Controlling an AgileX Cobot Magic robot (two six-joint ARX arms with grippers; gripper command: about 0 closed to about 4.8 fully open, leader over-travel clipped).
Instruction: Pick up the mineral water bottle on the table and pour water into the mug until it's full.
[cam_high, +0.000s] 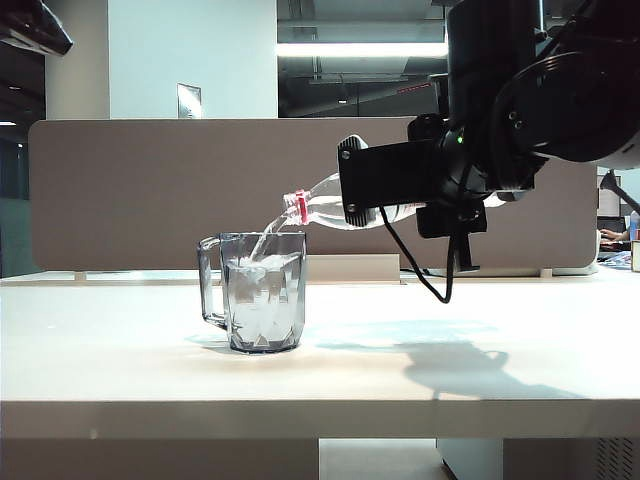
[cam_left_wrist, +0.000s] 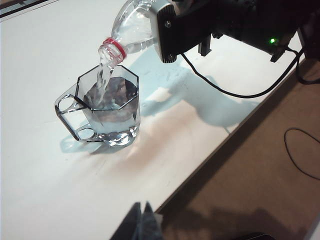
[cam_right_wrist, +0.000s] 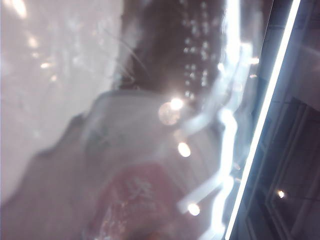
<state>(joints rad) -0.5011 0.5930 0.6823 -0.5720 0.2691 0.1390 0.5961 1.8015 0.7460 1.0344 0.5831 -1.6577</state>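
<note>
Meanwhile, water (cam_high: 262, 243) streams from the tilted bottle (cam_high: 318, 207), gripped by the right pincer (cam_high: 362, 188), into the nearly full mug (cam_high: 264, 300) on the bench (cam_high: 130, 350); left pincer (cam_left_wrist: 141, 223) hovers nearby, state unclear

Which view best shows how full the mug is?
The exterior view: the mug stands side-on, so its water level reads clearly near the rim. The left wrist view looks down into the mug, showing the level less directly. The right wrist view shows no mug.
</note>
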